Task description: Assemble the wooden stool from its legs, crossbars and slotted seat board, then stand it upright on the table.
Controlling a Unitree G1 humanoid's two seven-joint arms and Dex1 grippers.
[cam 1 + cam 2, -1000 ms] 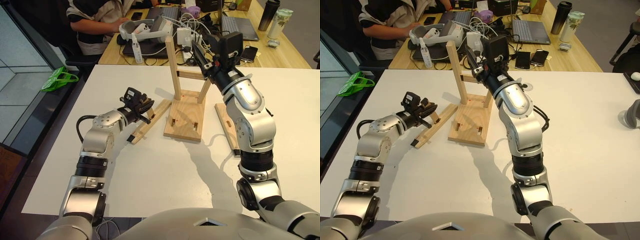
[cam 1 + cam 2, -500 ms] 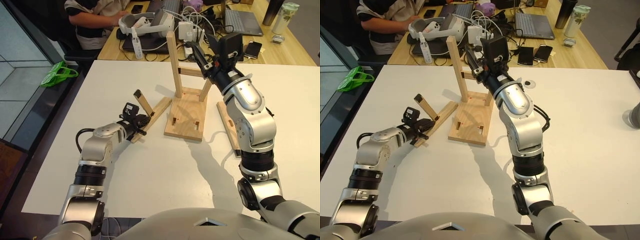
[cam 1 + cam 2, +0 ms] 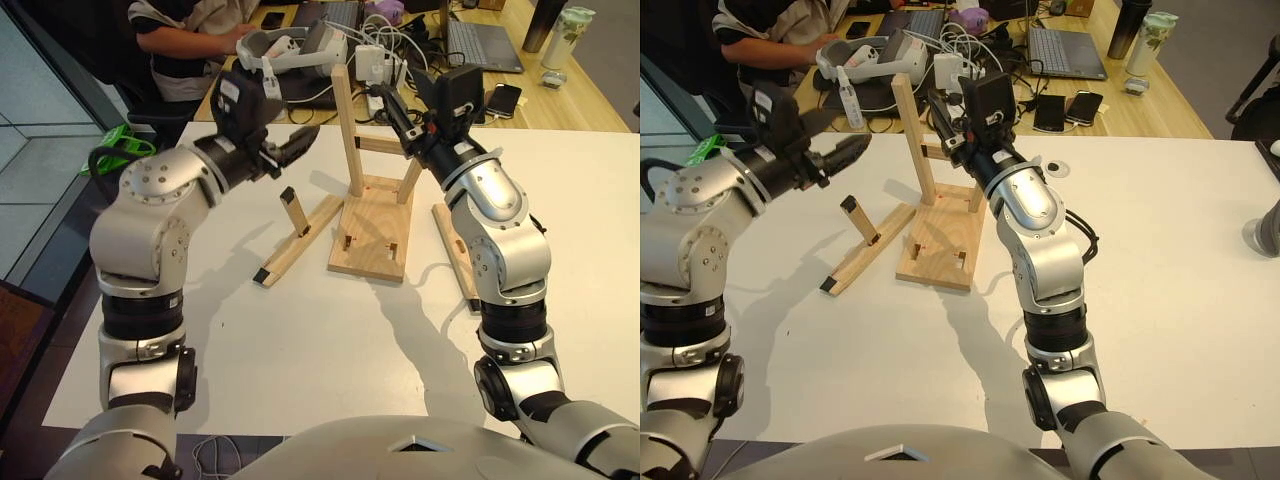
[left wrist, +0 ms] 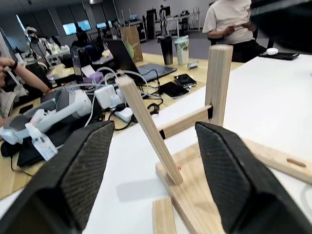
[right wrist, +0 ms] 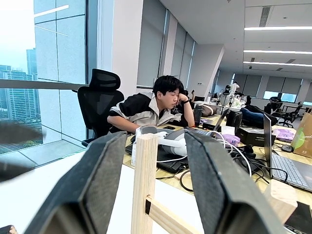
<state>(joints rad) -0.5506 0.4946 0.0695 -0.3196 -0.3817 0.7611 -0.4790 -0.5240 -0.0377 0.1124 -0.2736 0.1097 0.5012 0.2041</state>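
The slotted seat board point(image 3: 368, 238) is shown flat mid-table with two legs standing in it, the left gripper point(image 3: 297, 142) and right gripper point(image 3: 392, 102) both held apart and empty near the tall leg point(image 3: 347, 130), which is best steadied before the loose leg point(image 3: 300, 238) is slotted in.

Open-plan office, no doubt about it. Behind the white table point(image 3: 300, 340) runs a long wooden desk point(image 3: 570, 110) crowded with laptops point(image 3: 478, 45), a VR headset point(image 3: 290, 50), phones point(image 3: 500, 100), a tangle of white cables point(image 3: 385, 35) and a tumbler point(image 3: 558, 40). The right wrist view takes in floor-to-ceiling windows point(image 5: 58, 44) with city towers point(image 5: 15, 97) outside, a black mesh office chair point(image 5: 100, 92) and strip lights point(image 5: 278, 28) in the ceiling. The left wrist view looks down rows of desks to lit monitors point(image 4: 80, 27) at the far end.
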